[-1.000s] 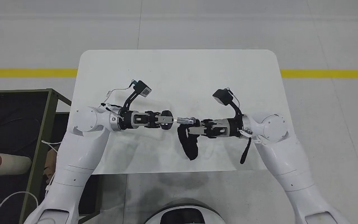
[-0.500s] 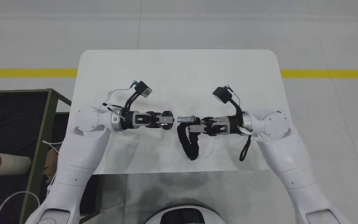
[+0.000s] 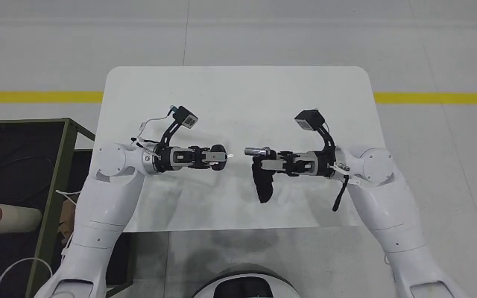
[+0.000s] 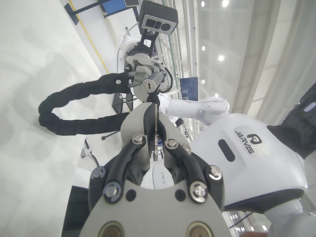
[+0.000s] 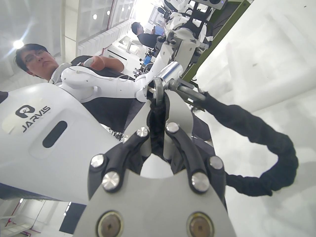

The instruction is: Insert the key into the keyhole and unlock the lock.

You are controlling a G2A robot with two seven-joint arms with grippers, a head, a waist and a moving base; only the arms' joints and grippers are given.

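Progress check: the left gripper (image 4: 150, 109) has its fingers pinching the key (image 4: 155, 124), blade aimed at the keyhole (image 4: 148, 85). The right gripper (image 5: 159, 99) is squeezed tight on the cable lock (image 3: 258, 151), held above the table (image 3: 238, 89). There's a clear gap between key and lock, so I'd say they're grabbed and roughly lined up. Inserting and turning are left.

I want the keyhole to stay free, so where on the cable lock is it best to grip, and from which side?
Grip the cable lock by the metal loop behind its silver cylinder, coming from the end opposite the keyhole. The cylinder looks round and smooth, the loop fits between the jaws, and the keyhole is left open toward the key. The right gripper holds it so.
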